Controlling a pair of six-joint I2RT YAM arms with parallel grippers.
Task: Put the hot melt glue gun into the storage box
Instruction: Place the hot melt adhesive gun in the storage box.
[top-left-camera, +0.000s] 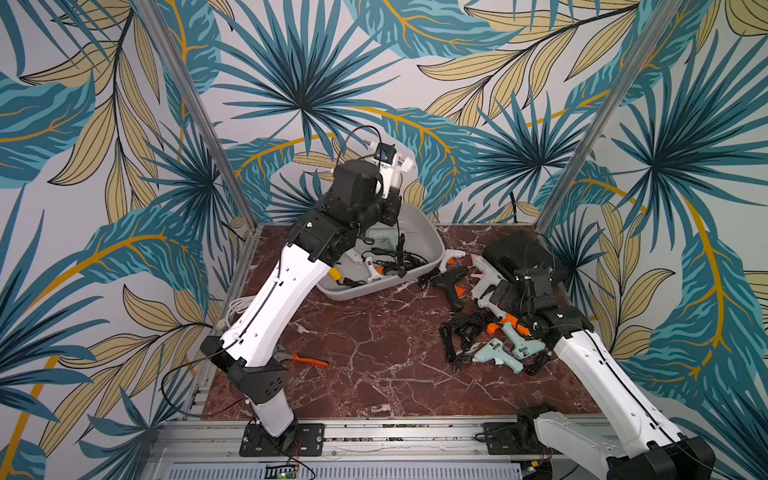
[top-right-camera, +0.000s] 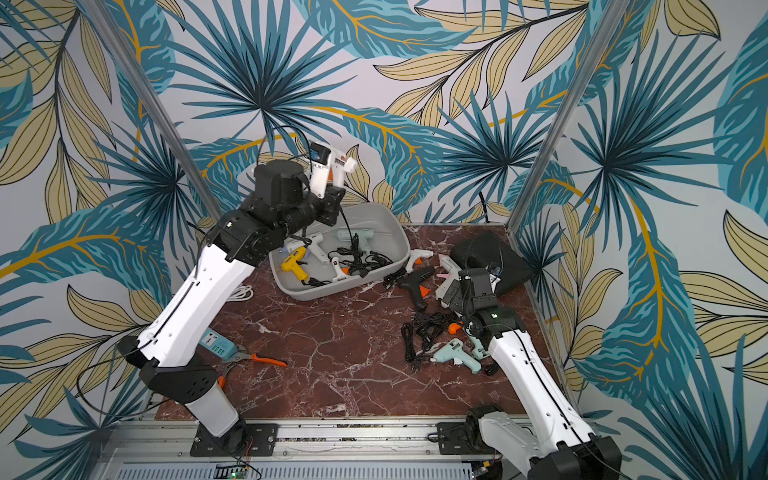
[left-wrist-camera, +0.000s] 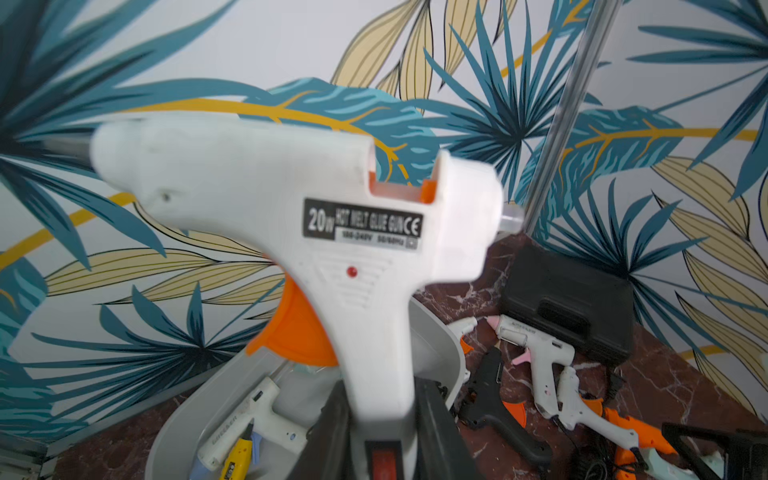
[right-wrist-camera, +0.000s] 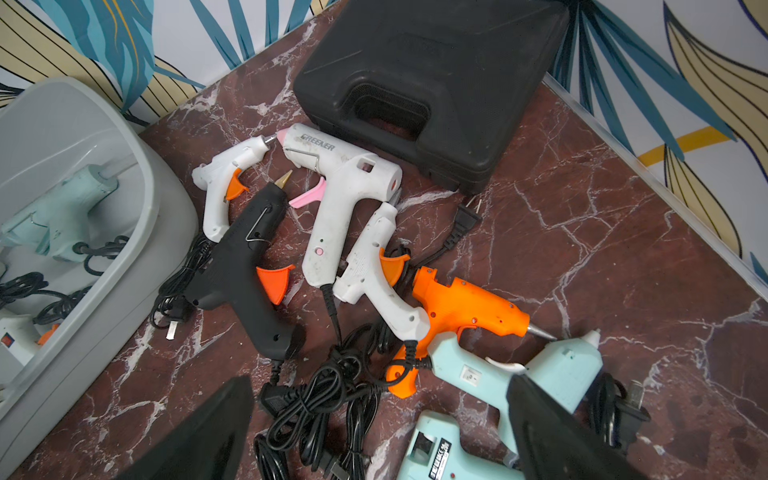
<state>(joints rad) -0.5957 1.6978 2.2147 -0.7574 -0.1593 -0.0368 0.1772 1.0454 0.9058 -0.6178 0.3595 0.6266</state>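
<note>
Left gripper (left-wrist-camera: 382, 399) clamps white glue gun (top-left-camera: 390, 166) above far end of storage box (top-left-camera: 422, 232); right gripper (right-wrist-camera: 376, 384) gapes.

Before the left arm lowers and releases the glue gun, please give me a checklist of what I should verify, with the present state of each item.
1. Grip: left gripper is shut on the handle of the white glue gun: ok.
2. Position: in both top views the gun appears to be over the far end of the storage box: ok.
3. Room: the box holds several stored guns and cords but is not full: ok.
4. The held gun's cord seems to hang into the box: ok.
5. Right gripper is open, over the loose guns, apart from the box: ok.
6. Height above the contents: still well clear.
</note>
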